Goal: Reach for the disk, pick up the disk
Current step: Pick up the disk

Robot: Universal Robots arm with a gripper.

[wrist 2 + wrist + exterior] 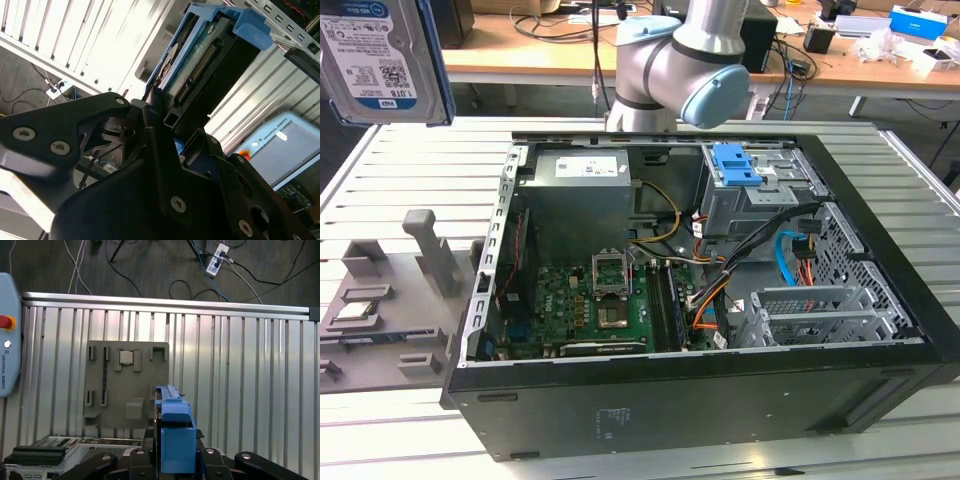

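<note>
disk (197, 60) is pinched edge-on by the end effector (162, 117), pressed together across its thickness, i judge with the fingers on the flat faces; it hangs clear above the ribbed worktop (240, 370), with the grey fixture plate (127, 390) under it and the open computer case (720, 300) beside.

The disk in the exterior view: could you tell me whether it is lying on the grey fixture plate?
No: the disk is raised at the exterior view's upper left, not touching the grey fixture plate.
</note>
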